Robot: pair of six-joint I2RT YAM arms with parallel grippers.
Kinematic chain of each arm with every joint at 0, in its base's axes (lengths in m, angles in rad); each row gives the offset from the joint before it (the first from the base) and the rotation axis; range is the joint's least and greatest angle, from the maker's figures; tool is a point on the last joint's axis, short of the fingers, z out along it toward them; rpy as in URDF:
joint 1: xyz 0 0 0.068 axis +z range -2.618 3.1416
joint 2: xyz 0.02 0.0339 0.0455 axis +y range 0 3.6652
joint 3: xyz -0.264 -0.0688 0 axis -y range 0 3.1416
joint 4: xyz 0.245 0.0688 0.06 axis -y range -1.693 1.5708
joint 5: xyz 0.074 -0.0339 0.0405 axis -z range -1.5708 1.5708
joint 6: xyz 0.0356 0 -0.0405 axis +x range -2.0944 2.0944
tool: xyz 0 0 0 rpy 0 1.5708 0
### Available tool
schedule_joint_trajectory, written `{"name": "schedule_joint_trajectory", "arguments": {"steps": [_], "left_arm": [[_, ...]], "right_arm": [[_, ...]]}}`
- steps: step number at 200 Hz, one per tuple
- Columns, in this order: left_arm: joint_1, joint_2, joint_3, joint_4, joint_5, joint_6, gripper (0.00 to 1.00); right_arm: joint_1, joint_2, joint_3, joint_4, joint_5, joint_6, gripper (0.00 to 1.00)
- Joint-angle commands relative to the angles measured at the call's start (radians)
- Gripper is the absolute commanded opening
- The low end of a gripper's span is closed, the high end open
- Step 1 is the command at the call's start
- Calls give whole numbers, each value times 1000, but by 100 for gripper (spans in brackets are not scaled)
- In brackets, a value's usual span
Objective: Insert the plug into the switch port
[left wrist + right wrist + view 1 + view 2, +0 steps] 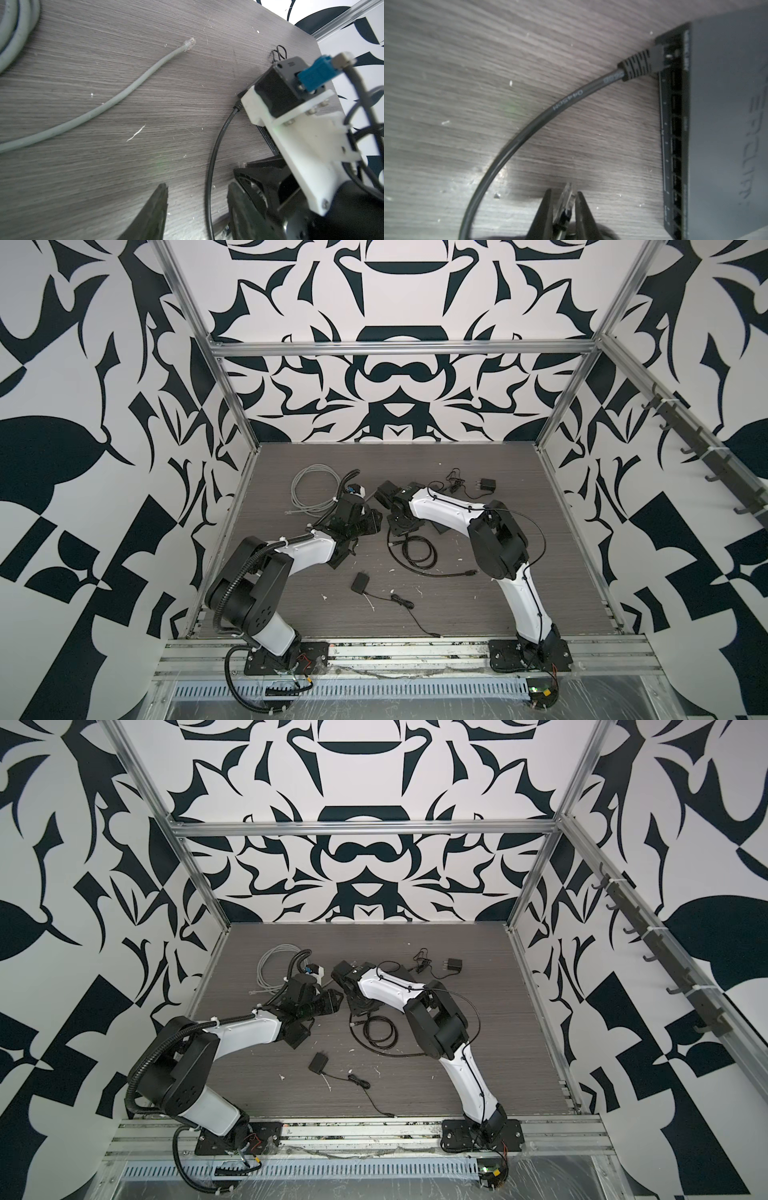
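The dark grey switch (pixel 724 124) lies on the table with its row of ports (pixel 675 145) facing my right gripper. A black cable (pixel 529 128) has its booted end (pixel 639 64) in the port at one end of the row. My right gripper (pixel 564 191) is closing on a clear plug (pixel 568 197), low over the table and a short way in front of the ports. My left gripper (pixel 197 184) is open beside it, and the black cable (pixel 209 166) runs between its fingers untouched. In both top views the right arm hides the plug.
A grey cable coil (pixel 316 485) lies at the back left, its loose clear end (pixel 44 44) on the table. A black loop of cable (pixel 417 556) lies mid-table. A small black box (pixel 358 584) trails a thin lead. A black adapter (pixel 485 484) sits at the back right.
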State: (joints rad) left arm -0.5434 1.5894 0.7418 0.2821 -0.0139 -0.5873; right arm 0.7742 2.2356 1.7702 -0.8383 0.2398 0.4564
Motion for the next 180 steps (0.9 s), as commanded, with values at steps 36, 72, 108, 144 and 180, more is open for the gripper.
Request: {"name": "schedule_joint_trajectory", "arguments": {"steps": [36,72,108,144,180], "left_arm": [[-1,20,37,-28,16,-8,50],[-8,18,68,-45,41,-1,50],[-47,9,97,-20,133,49,49],[-49,23,81,124,302,-14,49],[-49,53,104,155,347,-37,49]], "right_arm": [[-19,-85,-10,27,-86,17,9],[-84,-191,-108,150,-278,34,9],[-188,-287,-233,344,-510,89,8],[-250,-317,-294,491,-648,136,8],[-279,-337,-350,612,-711,186,8]]}}
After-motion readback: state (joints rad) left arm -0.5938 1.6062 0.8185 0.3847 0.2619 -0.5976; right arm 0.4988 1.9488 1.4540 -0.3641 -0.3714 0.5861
